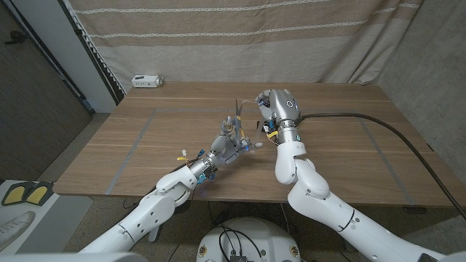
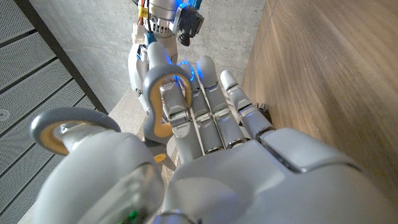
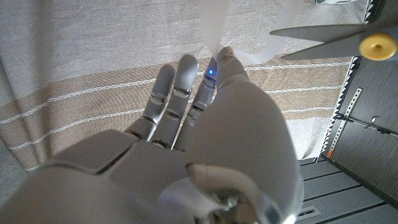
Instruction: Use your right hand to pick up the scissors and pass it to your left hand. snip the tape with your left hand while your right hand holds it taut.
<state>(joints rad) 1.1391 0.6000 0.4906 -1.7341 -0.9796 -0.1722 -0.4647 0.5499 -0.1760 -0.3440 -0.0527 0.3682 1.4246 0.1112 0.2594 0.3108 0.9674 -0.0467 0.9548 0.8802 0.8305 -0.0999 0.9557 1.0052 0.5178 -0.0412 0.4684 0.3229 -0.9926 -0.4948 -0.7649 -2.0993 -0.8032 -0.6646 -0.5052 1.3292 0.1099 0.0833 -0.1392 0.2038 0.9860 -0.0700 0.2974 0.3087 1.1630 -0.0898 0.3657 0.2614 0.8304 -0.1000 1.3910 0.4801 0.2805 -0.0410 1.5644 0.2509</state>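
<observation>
Scissors (image 1: 237,122) gripped by left hand (image 1: 228,143) over wooden table (image 1: 342,156), curtain (image 1: 218,36) at twelve o'clock; right hand (image 1: 275,108) pinches tape (image 3: 214,25), blades clearest from right wrist.

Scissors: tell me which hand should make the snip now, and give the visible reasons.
Left. The left hand holds the scissors by their grey handle loops, blades pointing up toward the tape. The right hand grips that translucent strip beside the blades, so it likely should just keep holding.

Matt wood-grain table (image 1: 328,156), glossy plastic robot hand (image 3: 205,143), metal scissors (image 3: 323,38) blades, seemingly translucent tape (image 3: 214,28).
</observation>
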